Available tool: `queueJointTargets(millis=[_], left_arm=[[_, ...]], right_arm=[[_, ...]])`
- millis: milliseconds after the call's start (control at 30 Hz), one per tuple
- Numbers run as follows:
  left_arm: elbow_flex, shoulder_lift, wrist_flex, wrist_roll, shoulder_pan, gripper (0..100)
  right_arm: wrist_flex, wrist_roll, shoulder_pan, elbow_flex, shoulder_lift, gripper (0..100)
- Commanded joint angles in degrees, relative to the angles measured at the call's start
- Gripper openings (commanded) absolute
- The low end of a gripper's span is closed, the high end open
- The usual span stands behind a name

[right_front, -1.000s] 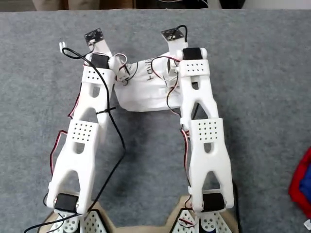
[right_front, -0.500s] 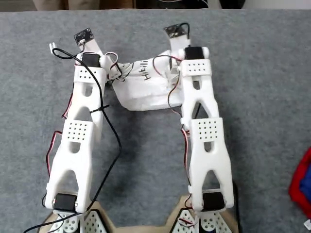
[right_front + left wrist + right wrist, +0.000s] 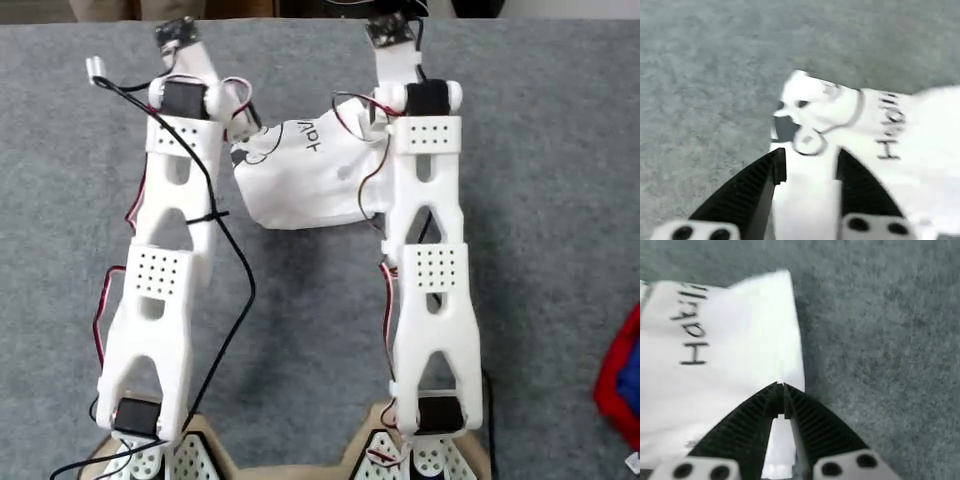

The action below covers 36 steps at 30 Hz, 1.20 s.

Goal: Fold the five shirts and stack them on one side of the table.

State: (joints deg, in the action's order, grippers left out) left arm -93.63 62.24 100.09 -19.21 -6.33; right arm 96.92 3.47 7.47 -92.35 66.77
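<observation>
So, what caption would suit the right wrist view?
Right gripper shut above a white shirt at its edge, over the grey table.

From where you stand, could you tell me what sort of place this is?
Probably a robotics lab bench for cloth folding: wired left arm and right arm, a grey carpeted table, a white shirt.

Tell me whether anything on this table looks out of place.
The white shirt, toward the far side of the gray table, lies crumpled and lopsided rather than flat: its near edge runs slanted, and one corner lies under the left tool. Nothing looks spilled or torn.
</observation>
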Motion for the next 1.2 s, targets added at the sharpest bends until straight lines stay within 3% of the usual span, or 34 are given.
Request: queueJointTargets(millis=[0,167,333,467,667,1000,1167], left_arm=[[0.62,-4.97,0.79,3.87,-3.34,1],[7.74,-5.67,0.79,4.48,-5.71,2],[16.35,-7.69,0.79,4.22,-6.59,2],[22.77,-9.1,0.79,2.55,-6.51,2],[30.42,-10.51,0.7,1.85,-8.09,2],[31.12,-7.6,0.62,1.67,-5.27,2],[31.03,-6.55,0.53,1.85,-5.01,2]], right_arm=[[-0.88,0.0,1.1,-1.89,-5.41,0.6],[-0.09,0.0,0.22,-1.98,-5.32,1.6],[-0.7,0.0,-0.48,-2.51,-5.14,12.5],[-8.7,0.0,0.4,-1.8,-3.74,0.9],[-23.91,0.0,1.98,-1.8,3.21,0.5],[-37.63,0.0,3.47,2.51,13.23,0.5],[-45.27,-0.09,0.31,9.01,14.37,0.5]])
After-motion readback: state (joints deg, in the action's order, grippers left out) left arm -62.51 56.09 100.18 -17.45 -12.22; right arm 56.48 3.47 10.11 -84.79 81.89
